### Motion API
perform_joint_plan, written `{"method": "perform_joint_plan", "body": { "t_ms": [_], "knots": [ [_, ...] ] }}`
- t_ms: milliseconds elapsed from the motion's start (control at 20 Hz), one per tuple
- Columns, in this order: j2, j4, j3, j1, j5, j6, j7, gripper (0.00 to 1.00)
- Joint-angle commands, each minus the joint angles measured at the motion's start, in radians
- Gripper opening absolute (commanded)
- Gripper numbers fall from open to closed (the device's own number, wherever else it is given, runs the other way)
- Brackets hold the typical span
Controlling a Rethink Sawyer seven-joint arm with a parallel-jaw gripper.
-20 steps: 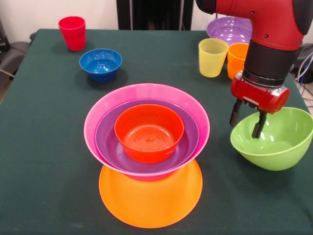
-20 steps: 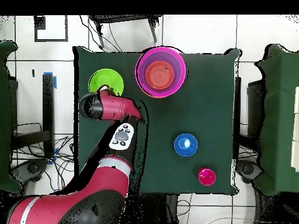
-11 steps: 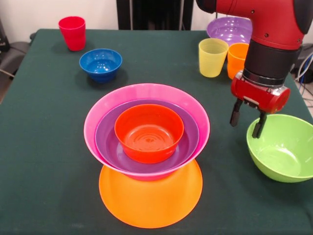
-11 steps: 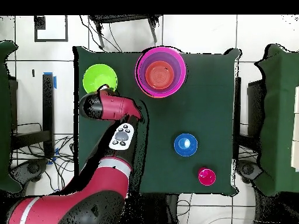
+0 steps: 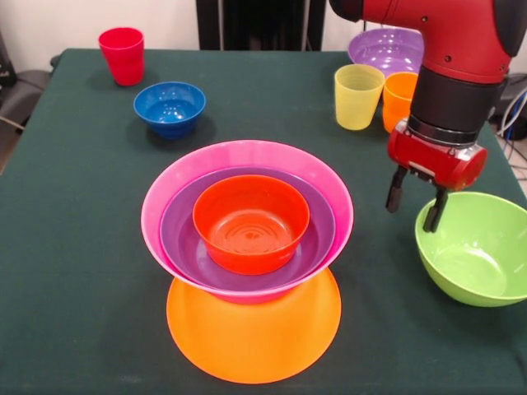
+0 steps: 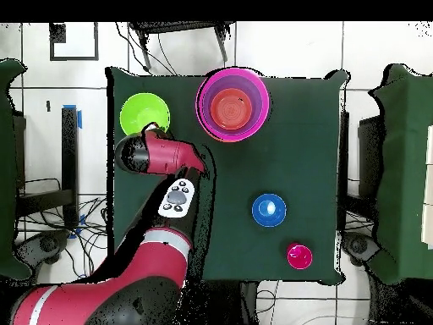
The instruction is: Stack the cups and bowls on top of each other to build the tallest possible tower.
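Tower (image 5: 247,271) at centre, green bowl (image 5: 476,247) at right edge.
Gripper (image 5: 414,200), jaws apart, straddles the green bowl's upper-left rim; bare cloth between it and the tower. Blue bowl (image 5: 170,108), red cup (image 5: 122,55) upper left.

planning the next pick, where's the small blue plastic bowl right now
In the front view the small blue plastic bowl sits upright on the table's far left part, just right of and nearer than the red plastic cup, beyond the tower's hot pink bowl.
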Motion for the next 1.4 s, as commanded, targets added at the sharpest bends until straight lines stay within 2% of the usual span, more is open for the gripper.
{"method": "perform_joint_plan", "body": {
  "t_ms": [50,400,450,900,1150,1400],
  "knots": [
    [0.045,-0.011,0.096,-0.013,0.002,0.027,0.085,1.00],
    [0.063,-0.025,0.092,-0.002,-0.014,0.011,0.068,1.00],
    [0.064,-0.029,0.087,0.001,-0.018,0.014,0.064,0.00],
    [0.039,-0.020,0.053,-0.003,-0.052,0.029,0.037,0.00],
    [-0.073,0.098,0.130,-0.061,-0.077,-0.028,0.001,0.00],
    [-0.241,0.251,0.228,-0.161,-0.103,-0.010,-0.074,0.00]
  ]
}}
